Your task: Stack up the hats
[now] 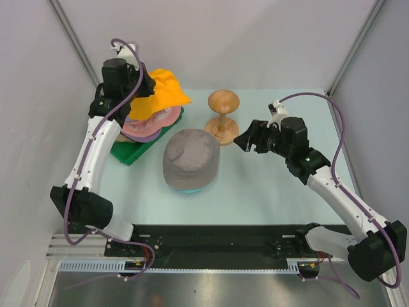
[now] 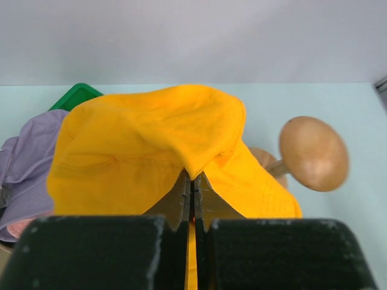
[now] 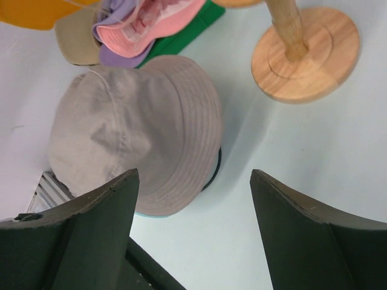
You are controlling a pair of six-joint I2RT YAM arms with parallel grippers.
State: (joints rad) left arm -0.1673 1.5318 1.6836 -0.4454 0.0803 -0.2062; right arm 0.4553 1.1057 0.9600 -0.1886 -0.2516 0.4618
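The left jaws were shut tight on a fold of the orange hat (image 2: 145, 151), held over the heap of pink hat (image 1: 150, 125), lavender hat (image 3: 112, 24) and half-hidden tan cap (image 3: 75, 39) on a largely covered green tray (image 1: 134, 153). The grey hat (image 1: 190, 160) lay on the bench (image 1: 268, 192), with only a teal rim (image 1: 192, 190) shown beneath. The right jaws were spread wide beside the wooden stand (image 1: 222, 115), with nothing held.

A wooden hourglass-shaped stand (image 1: 222, 115) stands upright at one o'clock from the middle of the pale table (image 1: 268, 192). A green tray (image 1: 131, 153) lies at ten o'clock.
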